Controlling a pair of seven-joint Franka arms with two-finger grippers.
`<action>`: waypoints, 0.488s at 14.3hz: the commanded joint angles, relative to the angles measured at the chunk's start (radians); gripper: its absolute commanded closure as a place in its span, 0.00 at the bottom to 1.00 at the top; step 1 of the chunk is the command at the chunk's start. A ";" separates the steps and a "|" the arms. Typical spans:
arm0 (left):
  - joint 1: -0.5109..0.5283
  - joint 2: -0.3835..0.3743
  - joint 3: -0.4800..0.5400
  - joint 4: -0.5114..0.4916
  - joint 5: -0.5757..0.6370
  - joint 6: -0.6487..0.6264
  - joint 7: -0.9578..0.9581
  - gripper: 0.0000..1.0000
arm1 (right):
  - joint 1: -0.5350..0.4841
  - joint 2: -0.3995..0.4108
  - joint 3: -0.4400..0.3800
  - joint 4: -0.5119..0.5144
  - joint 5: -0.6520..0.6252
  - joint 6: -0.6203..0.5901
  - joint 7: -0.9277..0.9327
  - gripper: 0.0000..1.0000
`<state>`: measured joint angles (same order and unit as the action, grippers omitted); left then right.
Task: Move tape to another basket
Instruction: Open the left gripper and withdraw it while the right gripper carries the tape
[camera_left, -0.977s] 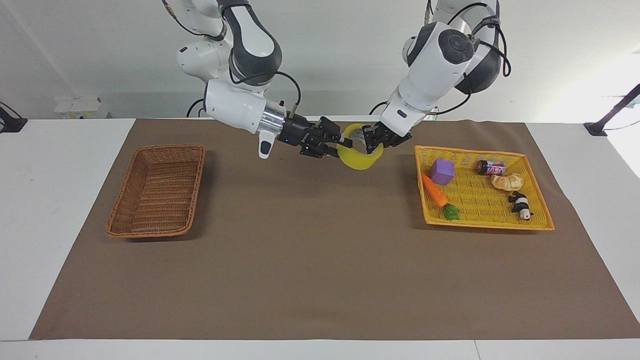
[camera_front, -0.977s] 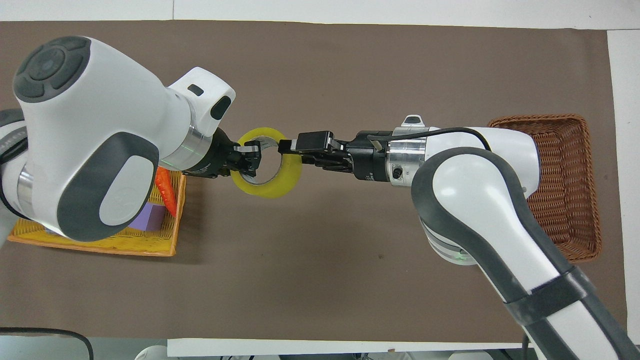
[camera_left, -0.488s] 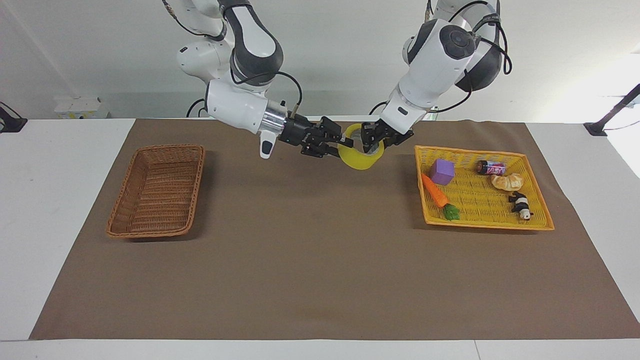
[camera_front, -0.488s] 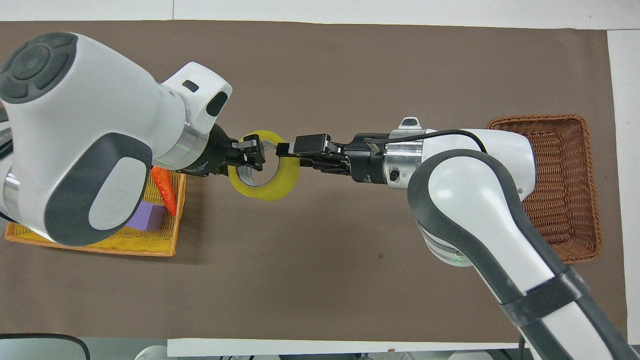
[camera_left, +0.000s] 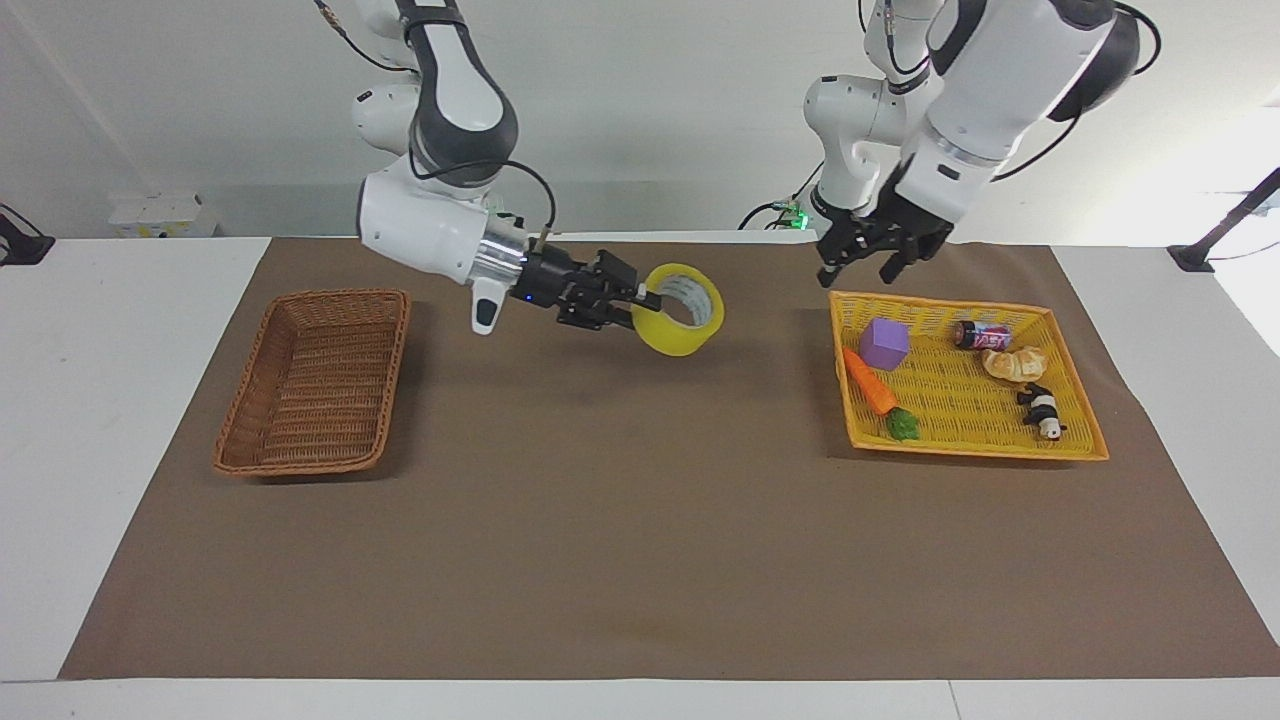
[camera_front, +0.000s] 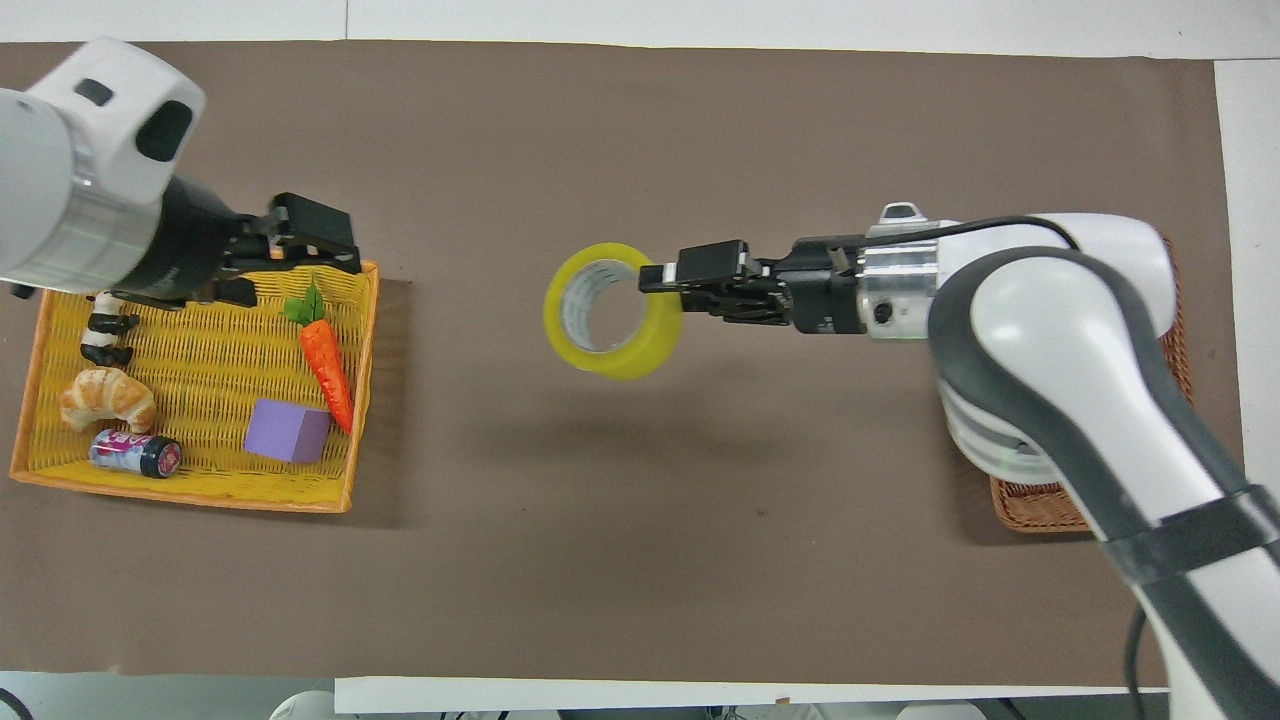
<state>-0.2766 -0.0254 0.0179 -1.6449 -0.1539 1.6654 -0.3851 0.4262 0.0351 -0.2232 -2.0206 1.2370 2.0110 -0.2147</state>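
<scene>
I'm taking the brown paper mat (camera_left: 640, 540) as my landmark; everything sits on or over it. At its right-arm end lies the brown woven wicker rectangular basket (camera_left: 315, 380), with nothing in it that I can see. At the left-arm end lies the bright yellow woven basket (camera_left: 965, 385), holding an orange toy carrot (camera_left: 870, 385), a purple cube (camera_left: 885, 342), a croissant (camera_left: 1015, 362), a small can (camera_left: 982, 333) and a black-and-white toy animal (camera_left: 1042, 410).

My right gripper (camera_left: 640, 297) hangs over the mat's middle strip, roughly halfway between the two baskets, with its fingers pinching the wall of the wide roll of translucent yellow packing tape (camera_left: 682, 310). The roll is in the air, its pale core opening facing out across the table, touching nothing but those fingers.

My left gripper (camera_left: 868, 262) is over the edge of the yellow basket, fingers spread and holding nothing.

By my reckoning the tape is out of the yellow basket and carried by one arm alone. What's left is the travel toward the wicker basket, lowering it inside and letting go.
</scene>
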 joint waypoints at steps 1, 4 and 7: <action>0.144 0.002 -0.009 -0.001 0.077 -0.050 0.168 0.00 | -0.211 -0.023 0.002 0.000 -0.069 -0.180 -0.078 1.00; 0.287 -0.011 -0.009 -0.026 0.082 -0.035 0.184 0.00 | -0.476 -0.008 -0.001 0.023 -0.213 -0.352 -0.155 1.00; 0.355 -0.015 -0.009 -0.032 0.083 -0.055 0.186 0.00 | -0.711 0.090 -0.001 0.130 -0.371 -0.546 -0.352 1.00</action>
<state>0.0414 -0.0224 0.0264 -1.6578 -0.0890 1.6311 -0.1981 -0.1638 0.0485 -0.2408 -1.9801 0.9469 1.5687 -0.4601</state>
